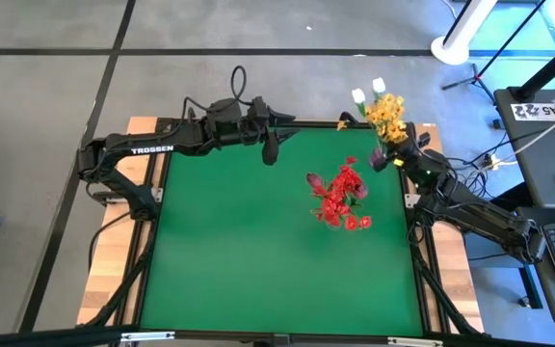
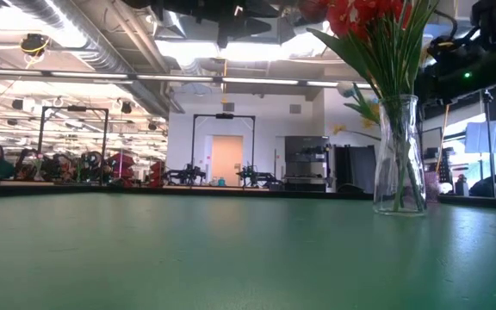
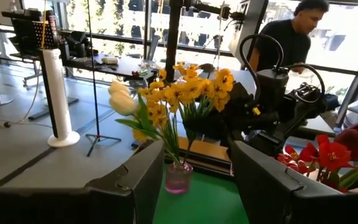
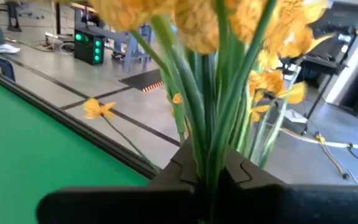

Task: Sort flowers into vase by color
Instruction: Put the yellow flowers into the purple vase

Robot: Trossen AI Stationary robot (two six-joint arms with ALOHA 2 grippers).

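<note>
Right gripper (image 1: 390, 152) at the table's far right corner: we see its fingers pinched tight on green stems of the yellow flowers (image 4: 229, 25), seemingly standing in a small pink vase (image 3: 179, 176). Beside it, red flowers (image 1: 340, 198) in a glass vase (image 2: 399, 155). Left gripper (image 1: 271, 146) hangs empty, parted.

You've got a green table (image 1: 258, 251) with a clear glass vase (image 2: 399, 155) of red flowers (image 1: 340, 198) and a small pink vase (image 3: 178, 177) at its far edge.
</note>
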